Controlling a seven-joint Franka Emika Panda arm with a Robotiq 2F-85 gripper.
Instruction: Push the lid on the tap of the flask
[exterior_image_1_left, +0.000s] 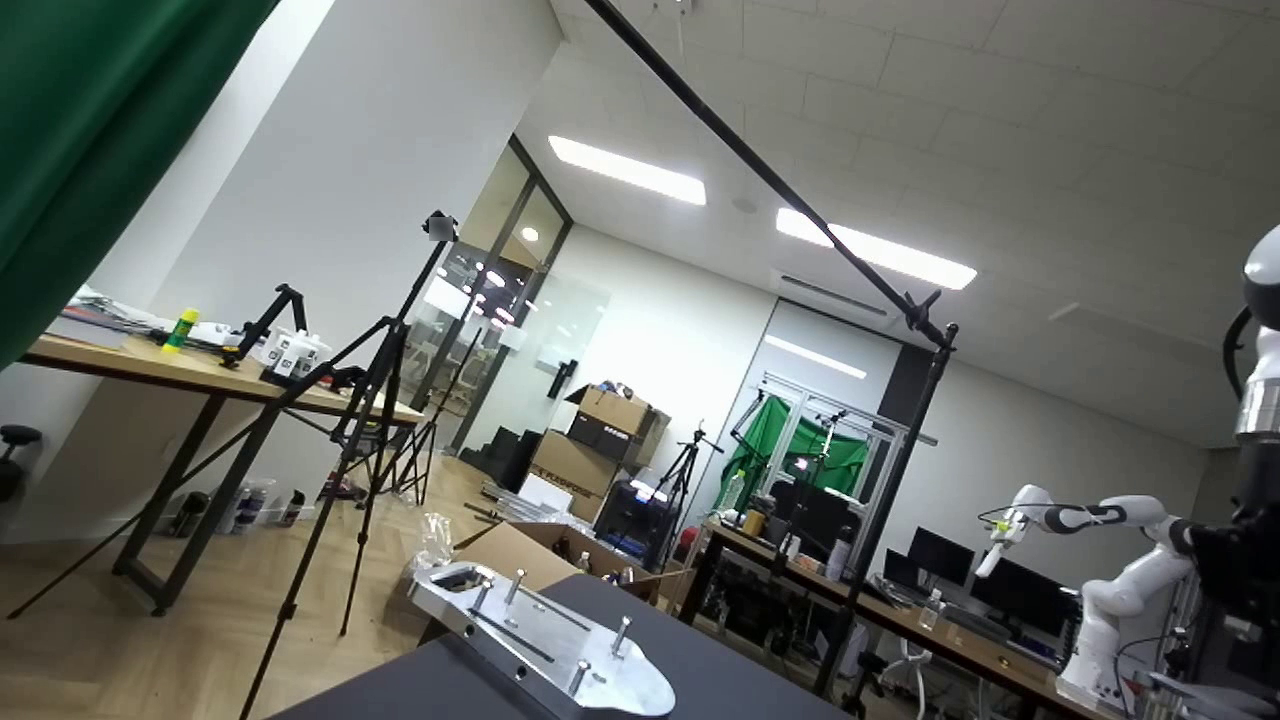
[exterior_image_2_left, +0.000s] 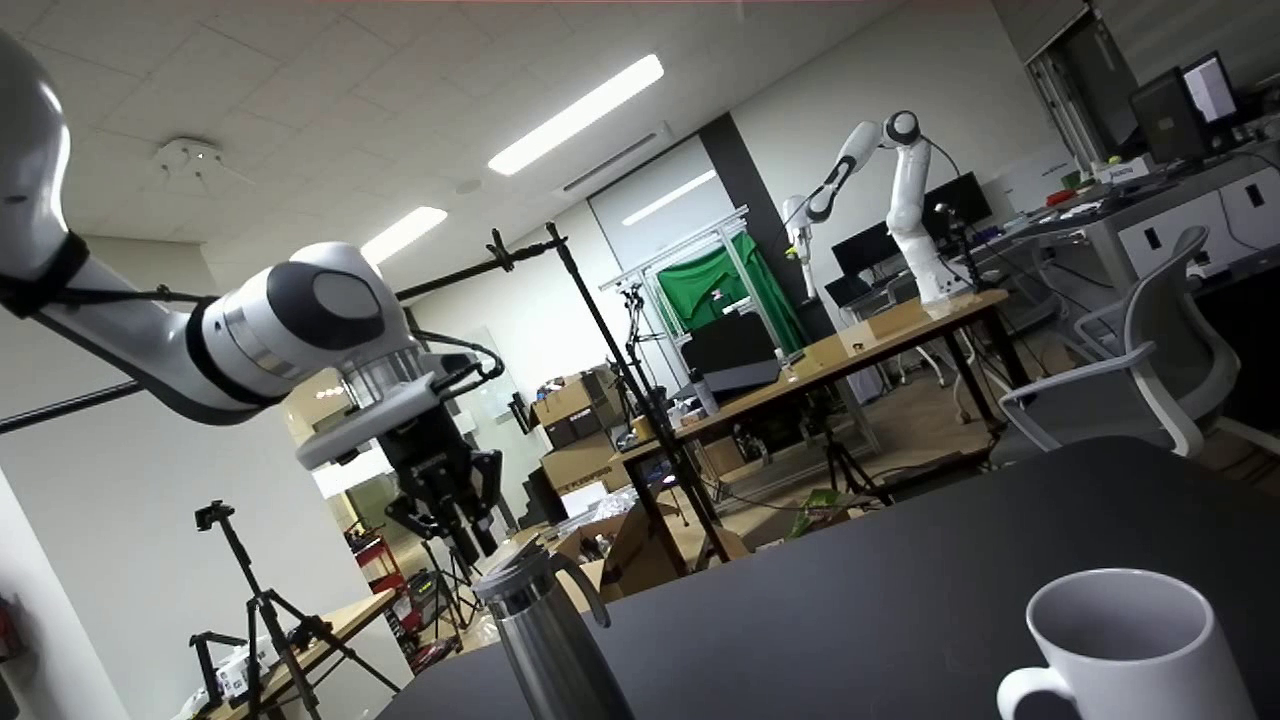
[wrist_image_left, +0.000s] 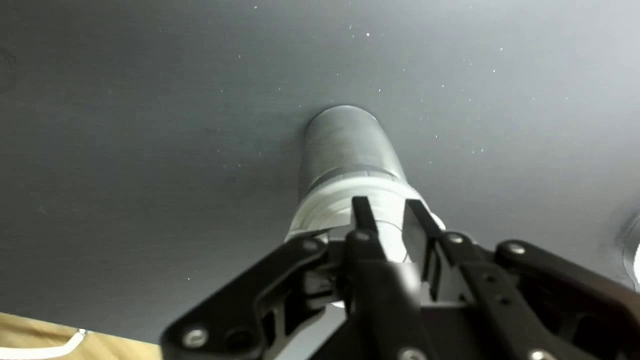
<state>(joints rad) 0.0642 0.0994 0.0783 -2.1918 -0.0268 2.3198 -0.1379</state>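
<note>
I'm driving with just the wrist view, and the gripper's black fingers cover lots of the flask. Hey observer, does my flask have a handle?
Observer: Yes! In an exterior view, a curved handle sticks out from the flask near its top.
Operator: Cool! And is there anything else robot-y in the room?
Observer: There is: in both exterior views, another white robot arm stands on a wood-topped table in the background.
</note>
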